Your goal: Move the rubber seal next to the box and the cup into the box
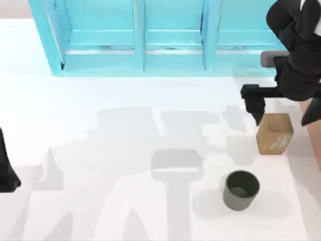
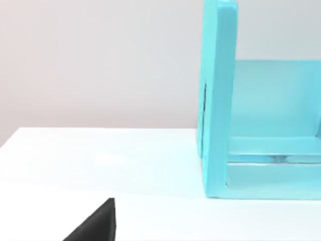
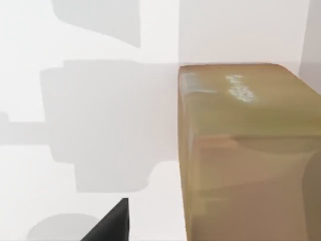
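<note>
Left arm: parked at the 9 o'clock edge of the bench point(image 1: 125, 150) in the top view. Only a dark part of the left gripper point(image 1: 7, 173) is visible there, and a single dark finger tip point(image 2: 95, 223) shows in the left wrist view. Whether this gripper is released or clenched cannot be determined.

Turquoise shelf unit point(image 1: 145, 37): stands along the 12 o'clock edge of the bench, with three open bays facing the camera. Its end wall point(image 2: 218, 100) appears in the left wrist view.

Cup point(image 1: 241, 189): dark olive-grey, upright, open end up. It stands free on the bench at roughly 4 o'clock, with nothing touching it.

Rubber seal point(image 1: 274, 133): a tan-brown block with whitish marks on its upper face. It rests on the bench at about 3 o'clock, at 1 o'clock from the cup and apart from it. It appears at close range in the right wrist view point(image 3: 246, 150).

Right gripper point(image 1: 283, 108): positioned over the rubber seal, just toward 12 o'clock of it. It is released, the fingers spread wide; one dark finger point(image 1: 256, 105) hangs at the block's 10 o'clock corner, the other near its 3 o'clock side. No contact with the block is evident.

Box point(image 1: 313, 130): a sliver of salmon-tan wall shows at the 3 o'clock edge, near the rubber seal.
</note>
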You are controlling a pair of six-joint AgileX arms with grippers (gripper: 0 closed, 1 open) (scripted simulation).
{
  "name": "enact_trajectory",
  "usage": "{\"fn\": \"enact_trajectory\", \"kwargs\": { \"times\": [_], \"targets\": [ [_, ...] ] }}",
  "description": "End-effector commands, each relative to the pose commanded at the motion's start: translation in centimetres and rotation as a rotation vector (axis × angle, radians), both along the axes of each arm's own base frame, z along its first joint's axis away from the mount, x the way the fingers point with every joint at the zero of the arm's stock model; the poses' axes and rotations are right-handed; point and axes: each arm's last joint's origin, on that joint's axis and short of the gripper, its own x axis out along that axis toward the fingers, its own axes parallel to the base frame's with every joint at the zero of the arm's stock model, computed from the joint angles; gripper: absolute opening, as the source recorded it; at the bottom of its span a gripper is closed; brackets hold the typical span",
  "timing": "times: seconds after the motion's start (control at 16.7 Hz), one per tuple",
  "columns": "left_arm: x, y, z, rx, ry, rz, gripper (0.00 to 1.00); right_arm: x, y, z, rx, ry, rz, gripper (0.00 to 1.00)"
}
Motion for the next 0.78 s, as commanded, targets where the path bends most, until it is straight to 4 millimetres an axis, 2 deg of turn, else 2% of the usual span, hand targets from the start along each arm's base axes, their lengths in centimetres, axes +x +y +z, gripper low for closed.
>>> {"fn": "enact_trajectory", "kwargs": {
  "times": [0.42, 0.54, 0.78],
  "targets": [
    [0.0, 0.0, 0.0, 0.000, 0.000, 0.000, 1.00, 0.1, 0.1, 0.4, 0.000, 0.001, 0.003, 1.00],
    [0.0, 0.0, 0.0, 0.000, 0.000, 0.000, 1.00, 0.3, 0.3, 1.7, 0.000, 0.004, 0.008, 1.00],
    [0.0, 0.0, 0.0, 0.000, 0.000, 0.000, 1.00, 0.5, 0.3, 6.5, 0.001, 0.005, 0.007, 1.00]
  ]
}}
